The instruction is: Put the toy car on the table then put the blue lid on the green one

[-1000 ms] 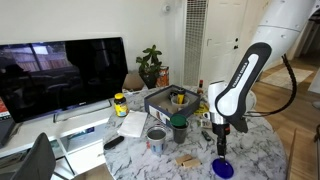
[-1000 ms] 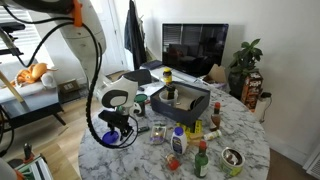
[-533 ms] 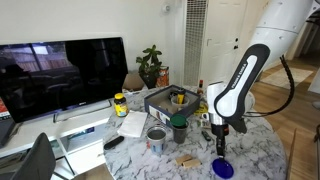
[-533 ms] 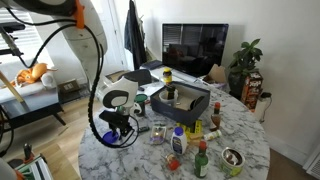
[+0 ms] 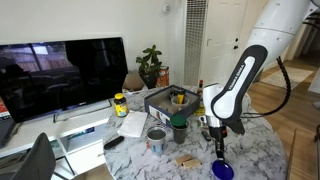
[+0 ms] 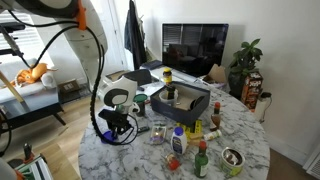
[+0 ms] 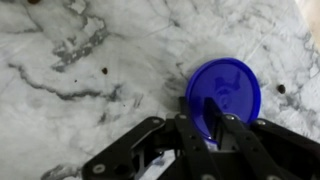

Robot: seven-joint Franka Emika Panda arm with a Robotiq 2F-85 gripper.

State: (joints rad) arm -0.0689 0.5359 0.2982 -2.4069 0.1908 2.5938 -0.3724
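The blue lid (image 7: 225, 95) lies flat on the marble table (image 7: 90, 60). It shows in both exterior views as a blue disc (image 5: 222, 170) and a blue edge (image 6: 108, 141) under the arm. My gripper (image 7: 198, 106) slants down at its near rim. One finger (image 7: 213, 114) is over the lid's inside and the other is outside, drawn in narrowly on the rim. In an exterior view the gripper (image 5: 220, 150) hangs low over the lid. The green one (image 5: 179, 128) lies on a dark cup near the table's middle. I cannot make out the toy car.
A silver can (image 5: 156, 138) stands beside the green lid. A dark box (image 5: 168, 98) with items sits behind it. Bottles (image 6: 178, 141) and a small bowl (image 6: 232, 157) crowd the far side. A TV (image 5: 60, 75) and plant (image 5: 150, 65) stand beyond the table.
The jaws have drawn together around the blue lid's rim. The arm has sunk slightly toward the lid; the lid has not moved.
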